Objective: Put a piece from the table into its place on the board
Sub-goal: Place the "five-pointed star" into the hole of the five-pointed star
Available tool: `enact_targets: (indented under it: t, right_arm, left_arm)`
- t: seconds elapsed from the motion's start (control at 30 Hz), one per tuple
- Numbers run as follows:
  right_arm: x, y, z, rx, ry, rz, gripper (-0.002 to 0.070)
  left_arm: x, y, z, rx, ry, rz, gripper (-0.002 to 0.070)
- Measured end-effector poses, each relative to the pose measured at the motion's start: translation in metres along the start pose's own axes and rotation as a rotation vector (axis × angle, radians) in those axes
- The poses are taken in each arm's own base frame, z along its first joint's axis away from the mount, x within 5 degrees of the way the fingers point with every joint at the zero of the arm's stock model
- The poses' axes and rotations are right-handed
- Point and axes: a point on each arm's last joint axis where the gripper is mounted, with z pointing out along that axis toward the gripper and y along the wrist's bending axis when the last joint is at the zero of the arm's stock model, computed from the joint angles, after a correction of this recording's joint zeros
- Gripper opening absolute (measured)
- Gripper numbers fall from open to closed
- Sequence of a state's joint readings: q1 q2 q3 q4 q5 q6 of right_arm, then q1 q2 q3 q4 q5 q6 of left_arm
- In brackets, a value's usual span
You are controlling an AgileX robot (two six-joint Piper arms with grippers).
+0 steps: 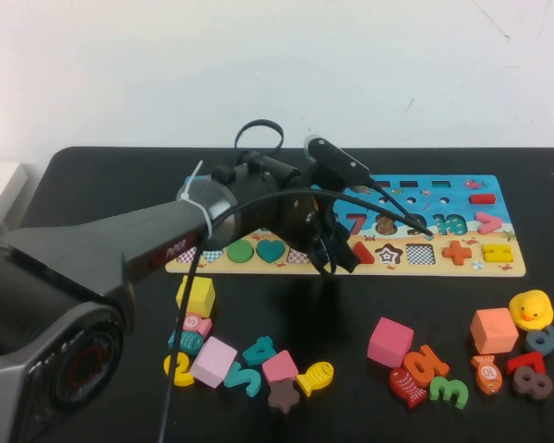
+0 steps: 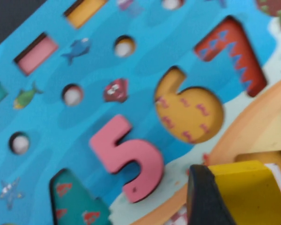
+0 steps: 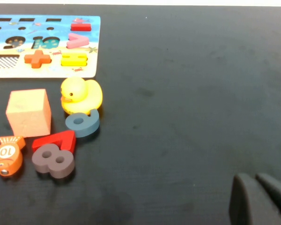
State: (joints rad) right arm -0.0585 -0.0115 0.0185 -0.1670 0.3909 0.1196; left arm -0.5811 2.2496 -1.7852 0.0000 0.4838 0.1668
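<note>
Left gripper (image 2: 239, 197), jaws clamped on a yellow block (image 2: 246, 187), hovers over the board (image 1: 508, 263); right gripper (image 3: 260, 197), jaws nearly closed, is above bare table (image 3: 187, 93).

Left arm (image 1: 166, 240) reaches over the puzzle board (image 1: 499, 263); left gripper (image 1: 331, 251) hangs above its lower row. Loose pieces, pink cube (image 1: 390, 341), yellow duck (image 1: 532, 308) lie near.

The high view looks down across the tabletop (image 1: 351, 305); the left wrist view hangs close over the board (image 2: 131, 84), whose right end the right wrist view shares from farther off.
</note>
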Motion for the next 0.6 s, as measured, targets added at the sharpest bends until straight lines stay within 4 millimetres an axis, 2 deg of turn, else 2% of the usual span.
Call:
enact_targets:
  t: [0.17, 0.33, 0.5, 0.6]
  right_arm:
    - [0.0, 0.0, 0.0, 0.0, 0.0, 0.0, 0.0018]
    - [0.0, 0.0, 0.0, 0.0, 0.0, 0.0, 0.0019]
    - [0.0, 0.0, 0.0, 0.0, 0.0, 0.0, 0.0018]
    - [0.0, 0.0, 0.0, 0.0, 0.0, 0.0, 0.0019]
  left_arm:
    - [0.003, 0.005, 0.0, 0.021, 0.016, -0.074, 0.031]
    - [0.003, 0.005, -0.001, 0.031, 0.032, -0.042, 0.031]
    - [-0.007, 0.001, -0.009, 0.054, 0.061, -0.014, 0.031]
    - [-0.021, 0.003, -0.019, 0.054, 0.032, -0.012, 0.031]
